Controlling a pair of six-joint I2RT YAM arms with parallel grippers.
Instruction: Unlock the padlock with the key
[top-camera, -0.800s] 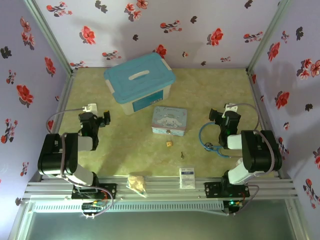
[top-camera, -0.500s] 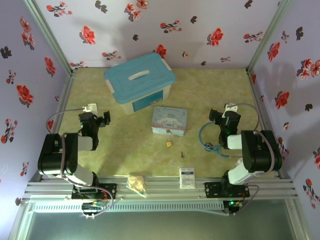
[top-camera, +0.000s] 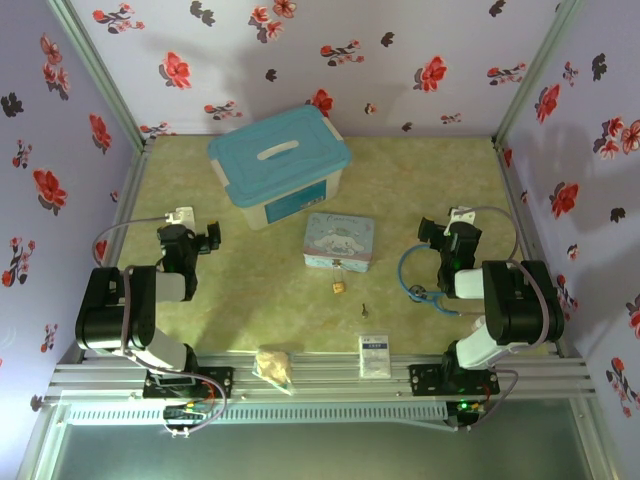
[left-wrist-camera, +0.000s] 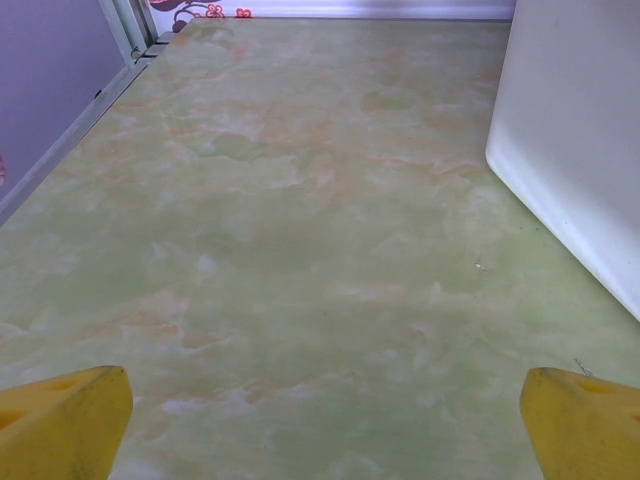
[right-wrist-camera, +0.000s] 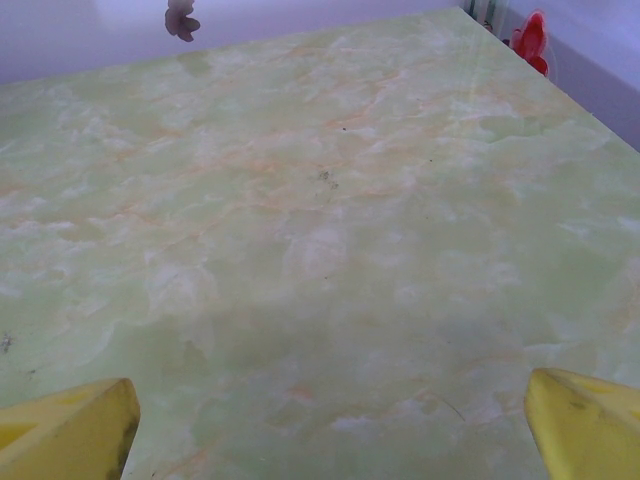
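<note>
Padlock (top-camera: 340, 288): brass, lying on the green tabletop (top-camera: 430, 180) just in front of the near edge of the pale blue tin (top-camera: 339, 241); nothing touching it
Key (top-camera: 365, 311): slim and grey, near the padlock, to its right and closer to the arms; the two lie apart
Left tool (top-camera: 210, 237): jaws wide apart, nothing between them; well left of the padlock
Right tool (top-camera: 428, 232): jaws wide apart too, bare tabletop beneath; beside the blue-tubed stethoscope (top-camera: 415, 280)
</note>
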